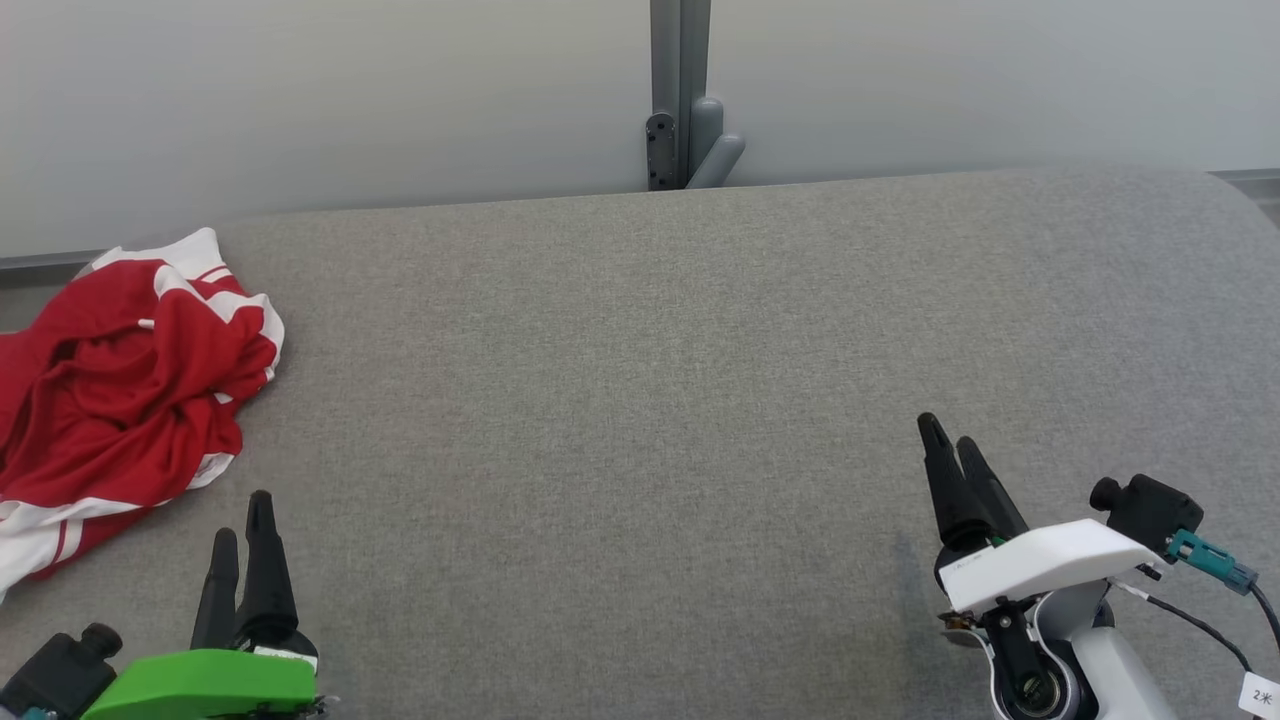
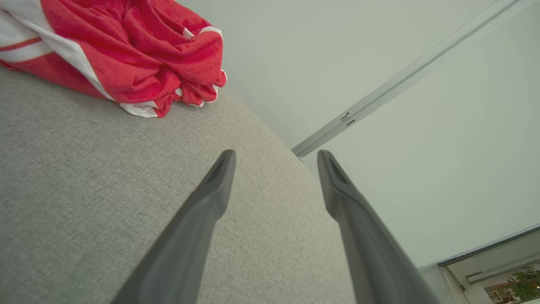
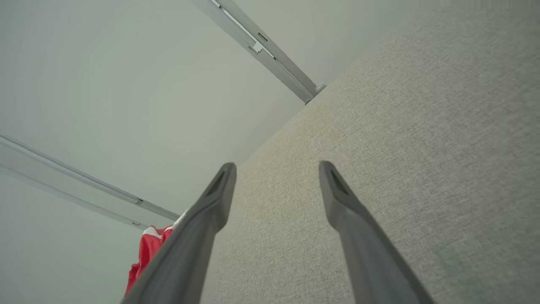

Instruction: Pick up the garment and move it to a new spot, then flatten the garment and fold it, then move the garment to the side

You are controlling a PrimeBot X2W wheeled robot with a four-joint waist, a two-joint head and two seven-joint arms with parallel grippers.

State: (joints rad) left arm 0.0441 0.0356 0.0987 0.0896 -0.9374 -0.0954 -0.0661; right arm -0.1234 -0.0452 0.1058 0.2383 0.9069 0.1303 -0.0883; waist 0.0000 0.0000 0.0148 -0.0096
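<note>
Holding left gripper (image 1: 243, 518) and right gripper (image 1: 948, 432) wide open, empty, near front edge of grey table (image 1: 640, 400); leaving red-and-white jersey (image 1: 120, 390) crumpled at left edge.

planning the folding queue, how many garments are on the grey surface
1. A crumpled red and white garment lies at the far left of the surface, just ahead of the open left hand. It runs past the head view's edge, so more could be hidden there.
</note>
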